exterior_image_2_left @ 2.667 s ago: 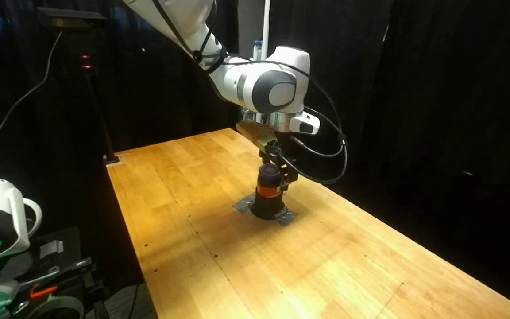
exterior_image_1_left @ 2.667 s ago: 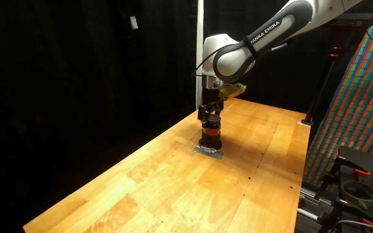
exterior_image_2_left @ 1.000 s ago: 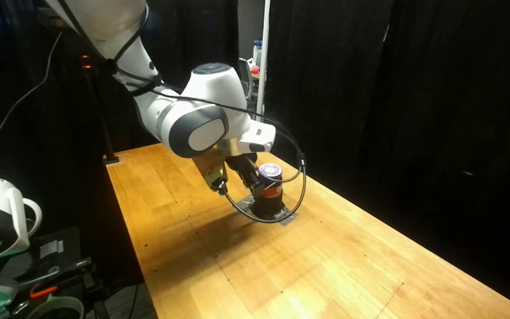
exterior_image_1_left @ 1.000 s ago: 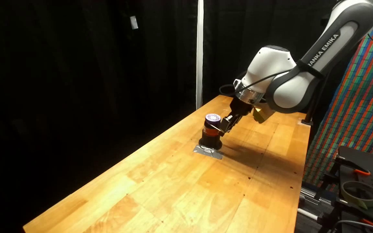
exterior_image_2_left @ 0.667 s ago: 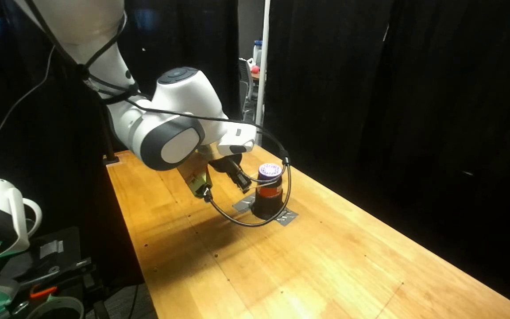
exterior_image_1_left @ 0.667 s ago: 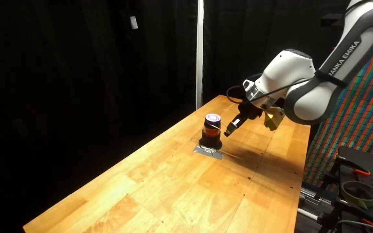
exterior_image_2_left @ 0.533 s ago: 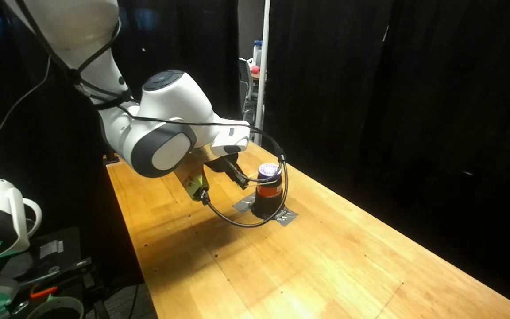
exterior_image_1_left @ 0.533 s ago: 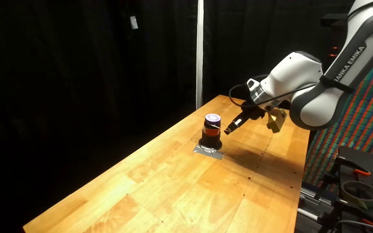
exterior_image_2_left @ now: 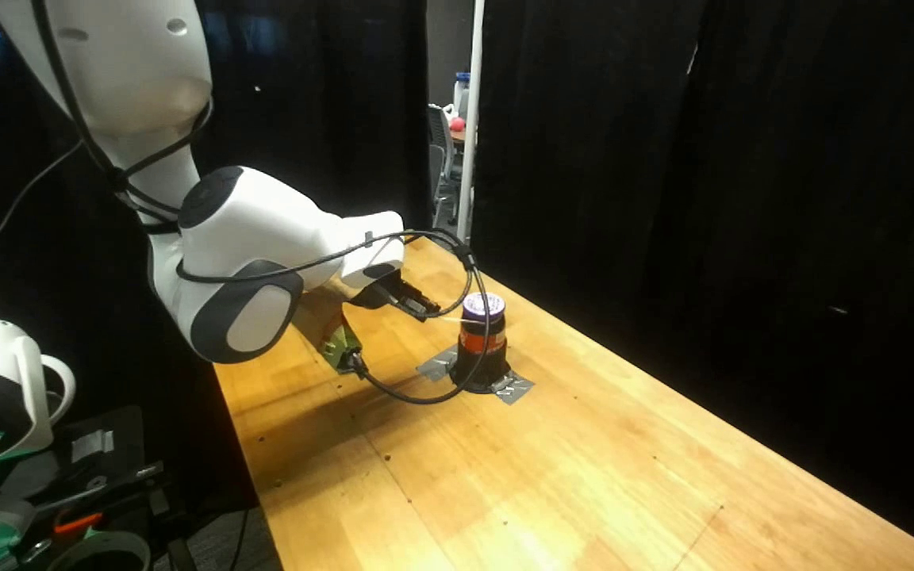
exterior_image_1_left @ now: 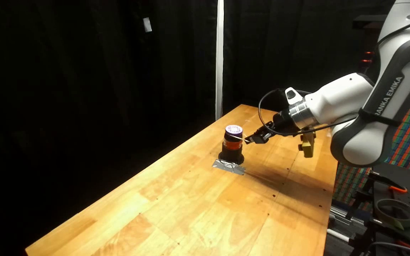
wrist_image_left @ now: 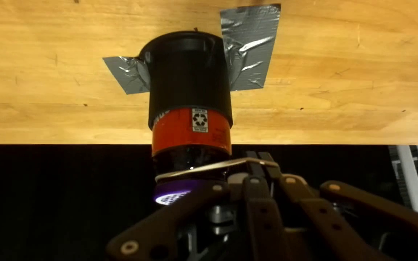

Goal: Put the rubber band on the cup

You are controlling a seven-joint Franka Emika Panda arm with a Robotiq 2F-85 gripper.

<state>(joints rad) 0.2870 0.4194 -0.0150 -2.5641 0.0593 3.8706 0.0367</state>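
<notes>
Plainly upright, the cup (exterior_image_1_left: pixel 232 145) stands on the wooden tabletop (exterior_image_1_left: pixel 190 213) in both exterior views. Its black sleeve (wrist_image_left: pixel 189 79) makes up the lower part; beyond the sleeve's rim come an orange-red label (wrist_image_left: pixel 174 134) with a recycling mark, a dark neck (wrist_image_left: pixel 187 157) and a purple cap (wrist_image_left: pixel 178 185) with a printed top, so the inside is hidden. In the wrist view, pieces of duct tape (wrist_image_left: pixel 254 47) touch the sleeve's foot at three and nine o'clock.

The rubber band (wrist_image_left: pixel 212 166) lies against the neck just below the cap and, in the wrist view, stretches toward three o'clock to the tool (wrist_image_left: pixel 261 162). That tool is closed, fingers drawn together, and the band crosses the near side of their tips; whether any of it is pinched between them is unclear.

In an exterior view, the tool is near the cup but apart from it, at three o'clock, and the Franka Emika arm (exterior_image_1_left: pixel 343 96) extends toward two. The tabletop's long edge passes near the cup at eleven o'clock, with a black curtain (exterior_image_1_left: pixel 101 124) beyond, while the opposite edge lies farther off at three; the longest run of wood goes toward seven. In an exterior view, a black cable (exterior_image_2_left: pixel 417 401) loops across the front of the cup, with the tool at ten o'clock.
</notes>
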